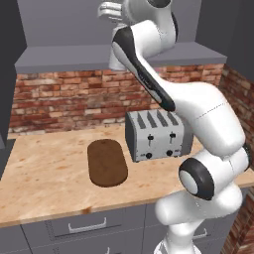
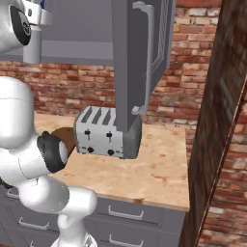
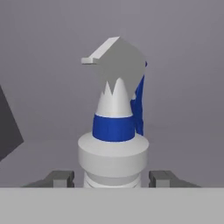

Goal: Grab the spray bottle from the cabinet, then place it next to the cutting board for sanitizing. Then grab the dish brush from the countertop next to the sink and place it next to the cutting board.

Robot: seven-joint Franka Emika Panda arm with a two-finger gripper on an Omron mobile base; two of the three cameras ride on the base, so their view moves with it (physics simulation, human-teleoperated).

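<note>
The spray bottle point(image 3: 113, 148), pale grey-white with a blue collar and a grey trigger head, stands upright between my gripper point(image 3: 113, 178)'s two dark fingertips, which close on its upper body. It sits at the cabinet shelf point(image 1: 59, 57), where the spray bottle point(image 1: 117, 62) is partly hidden behind my raised arm. From the right, the spray bottle point(image 2: 32, 46) shows beside my wrist. Below, the dark brown cutting board point(image 1: 106, 162) lies flat on the countertop point(image 1: 44, 173). The dish brush and the sink are out of view.
A silver toaster point(image 1: 156, 134) stands right of the board. The open cabinet door point(image 2: 140, 58) with its long bar handle hangs out over the toaster point(image 2: 103, 132). A brick wall backs the counter, grey drawers point(image 1: 87, 225) lie beneath, and a dark tall panel point(image 2: 217, 120) closes the right.
</note>
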